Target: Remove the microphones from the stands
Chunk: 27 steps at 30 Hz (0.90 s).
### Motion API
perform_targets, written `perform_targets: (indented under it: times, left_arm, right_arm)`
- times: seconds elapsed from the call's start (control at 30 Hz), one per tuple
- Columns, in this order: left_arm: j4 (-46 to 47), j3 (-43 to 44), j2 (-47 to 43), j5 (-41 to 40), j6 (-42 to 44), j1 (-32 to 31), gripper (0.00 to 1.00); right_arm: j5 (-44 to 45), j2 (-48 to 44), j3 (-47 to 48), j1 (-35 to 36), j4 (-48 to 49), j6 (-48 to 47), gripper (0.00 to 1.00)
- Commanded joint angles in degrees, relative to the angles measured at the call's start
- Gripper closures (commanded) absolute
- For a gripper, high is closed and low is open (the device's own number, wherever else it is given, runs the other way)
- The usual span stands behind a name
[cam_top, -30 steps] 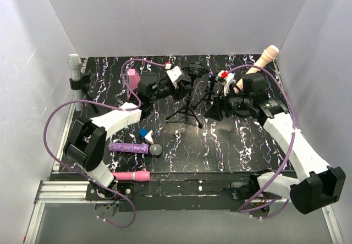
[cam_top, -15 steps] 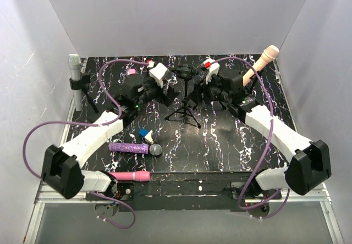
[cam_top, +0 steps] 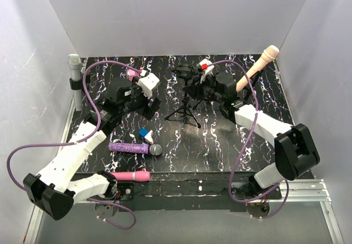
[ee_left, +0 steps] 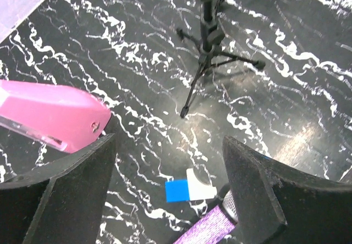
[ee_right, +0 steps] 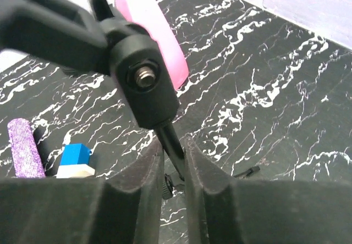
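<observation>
A black tripod stand (cam_top: 186, 107) stands mid-table, with a black clip head (cam_top: 182, 70) at its top. I cannot tell whether anything sits in the clip. My right gripper (cam_top: 191, 90) is shut on the stand's thin pole (ee_right: 169, 133) just below the knuckle joint (ee_right: 144, 79); in the right wrist view the gripper (ee_right: 173, 145) pinches it from both sides. My left gripper (cam_top: 151, 107) hangs open and empty to the left of the stand (ee_left: 208, 35), seen in its wrist view (ee_left: 169, 139). A purple glitter microphone (cam_top: 132, 147) lies on the table.
A silver microphone (cam_top: 74, 65) sits in a clamp at the far left edge. A peach microphone (cam_top: 264, 60) leans in a holder at the back right. A pink microphone (cam_top: 132, 176) lies at the front edge. A blue-white block (cam_top: 144, 134) and a pink block (cam_top: 132, 75) are left of the stand.
The left gripper opened and drew back to the left, away from the stand's top. The right gripper swung left to the stand and closed on its pole.
</observation>
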Motion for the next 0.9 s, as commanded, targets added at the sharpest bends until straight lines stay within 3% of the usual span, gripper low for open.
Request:
perform_targets:
  times: [0.0, 0.1, 0.23, 0.33, 0.47, 0.7, 0.8, 0.87]
  left_arm:
    - [-8.27, 4.8, 1.37, -0.6, 5.07, 1.25, 0.24]
    - [-10.38, 7.35, 3.13, 0.72, 8.05, 1.69, 0.24]
    - [-12.31, 9.9, 3.05, 2.39, 12.62, 1.87, 0.23]
    - [-13.81, 10.96, 1.82, 1.69, 14.65, 1.87, 0.2]
    - [-14.52, 11.4, -0.64, 1.42, 17.81, 1.87, 0.2]
    - [-8.8, 10.16, -4.87, 11.17, 24.5, 1.87, 0.18]
    - [-7.58, 13.41, -2.41, 16.25, 23.79, 1.78, 0.19]
    - [-7.31, 15.52, -0.83, 21.35, 24.06, 1.78, 0.22]
  right_arm:
    - [-6.19, 0.68, -1.66, -0.57, 11.9, -1.0, 0.84]
    - [-13.39, 1.03, -1.84, -1.44, 14.36, -2.85, 0.99]
    - [-34.2, 4.8, 1.05, -3.81, 15.33, -1.37, 0.99]
    - [-50.54, 7.79, 2.55, -4.26, 22.34, 2.58, 0.99]
    - [-61.91, 11.31, 6.59, -3.03, 24.91, 4.88, 0.99]
    - [-66.59, 15.35, 11.34, -0.92, 31.05, 11.19, 0.98]
    - [-65.11, 15.1, 11.96, -0.04, 28.97, 11.21, 0.85]
    - [-62.56, 14.74, 12.05, 0.13, 26.16, 10.6, 0.83]
